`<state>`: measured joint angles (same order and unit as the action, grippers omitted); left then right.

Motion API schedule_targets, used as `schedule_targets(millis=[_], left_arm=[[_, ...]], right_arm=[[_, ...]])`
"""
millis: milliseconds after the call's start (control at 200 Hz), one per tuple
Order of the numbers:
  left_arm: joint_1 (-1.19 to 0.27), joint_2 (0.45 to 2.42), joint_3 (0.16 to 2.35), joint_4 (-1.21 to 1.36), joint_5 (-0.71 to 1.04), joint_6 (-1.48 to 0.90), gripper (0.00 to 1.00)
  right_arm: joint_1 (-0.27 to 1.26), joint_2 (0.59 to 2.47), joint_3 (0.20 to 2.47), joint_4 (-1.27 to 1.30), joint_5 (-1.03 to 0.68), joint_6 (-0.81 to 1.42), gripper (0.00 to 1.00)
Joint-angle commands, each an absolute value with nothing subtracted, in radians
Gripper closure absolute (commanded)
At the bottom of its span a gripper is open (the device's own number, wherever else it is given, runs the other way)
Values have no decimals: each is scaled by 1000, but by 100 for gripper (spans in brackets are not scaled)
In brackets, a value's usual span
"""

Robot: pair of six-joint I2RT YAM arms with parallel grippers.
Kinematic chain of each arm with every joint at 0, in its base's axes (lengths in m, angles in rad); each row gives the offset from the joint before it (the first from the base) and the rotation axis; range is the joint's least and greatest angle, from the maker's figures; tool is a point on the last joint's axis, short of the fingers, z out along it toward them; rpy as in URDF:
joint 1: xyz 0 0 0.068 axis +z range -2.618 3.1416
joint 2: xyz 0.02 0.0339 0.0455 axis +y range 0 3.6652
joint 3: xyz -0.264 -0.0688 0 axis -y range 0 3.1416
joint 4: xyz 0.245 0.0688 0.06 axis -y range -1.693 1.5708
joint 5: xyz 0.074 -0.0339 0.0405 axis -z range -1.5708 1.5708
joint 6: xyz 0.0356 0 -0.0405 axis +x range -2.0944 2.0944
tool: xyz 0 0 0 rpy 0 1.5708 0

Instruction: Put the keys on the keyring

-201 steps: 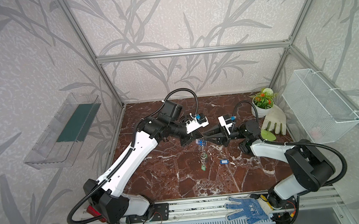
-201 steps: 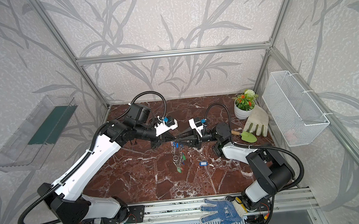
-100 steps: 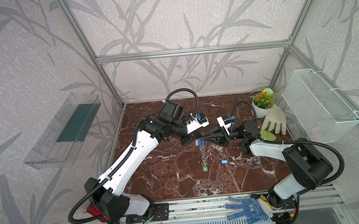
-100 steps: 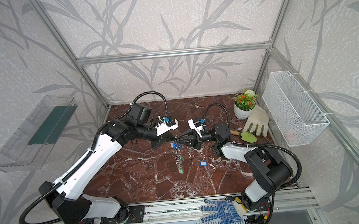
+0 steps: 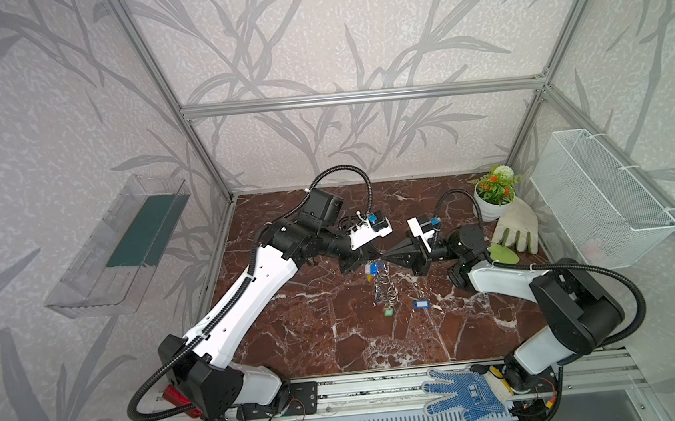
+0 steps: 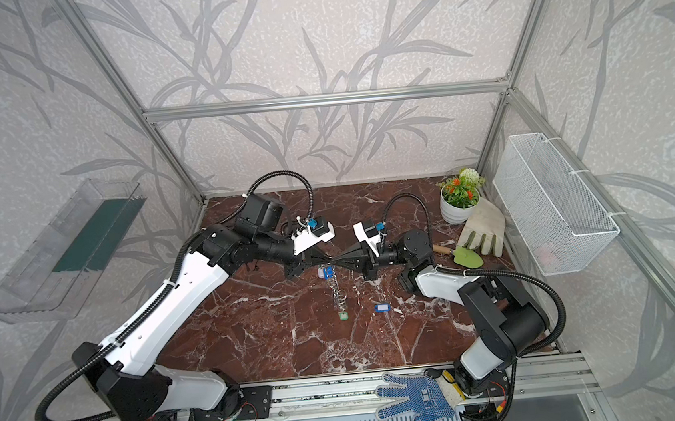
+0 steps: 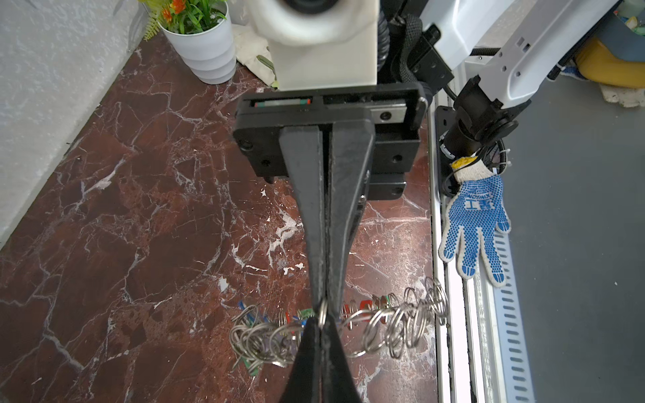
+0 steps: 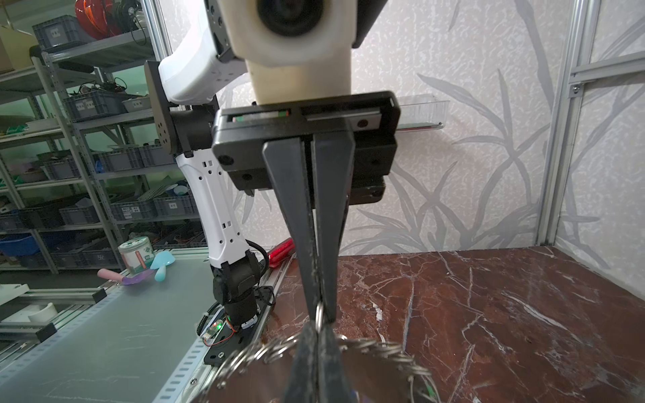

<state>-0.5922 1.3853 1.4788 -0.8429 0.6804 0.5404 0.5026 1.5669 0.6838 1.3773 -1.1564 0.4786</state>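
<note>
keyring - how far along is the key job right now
Done: several tagged keys already hang on the keyring. In hand: the left gripper and right gripper meet tip to tip, both sets of jaws shut on one split ring. Left: a blue-tagged key lies loose on the table, unattached.

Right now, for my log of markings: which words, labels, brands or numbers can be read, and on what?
None reads clearly enough to quote.
Blue dotted glove: a printed word above a block logo, blurred.
Blue key tag on the table: white label window, too small.
Grey shelf bins: white labels, too small.
Round tin: green print, blurred.
</note>
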Motion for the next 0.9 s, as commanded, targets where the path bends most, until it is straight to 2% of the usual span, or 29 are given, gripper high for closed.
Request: schedule_targets(millis=[0, 275, 410, 520, 680, 895], left_arm=[[-568, 1277, 1433, -592, 737, 383, 84], [-485, 979, 1032, -2, 636, -114, 62], [-486, 848, 835, 160, 503, -243, 57], [-485, 810, 739, 217, 487, -313, 57], [-491, 844, 588, 548, 536, -488, 60], [-507, 926, 564, 736, 627, -523, 66]], right_arm=[[509, 1557, 702, 1407, -1137, 491, 100], [518, 1524, 735, 1407, -1043, 571, 100], [538, 1496, 745, 1407, -995, 590, 100], [540, 1479, 755, 1407, -938, 646, 100], [555, 1454, 776, 1407, -914, 715, 100], [565, 1465, 817, 1407, -933, 793, 100]])
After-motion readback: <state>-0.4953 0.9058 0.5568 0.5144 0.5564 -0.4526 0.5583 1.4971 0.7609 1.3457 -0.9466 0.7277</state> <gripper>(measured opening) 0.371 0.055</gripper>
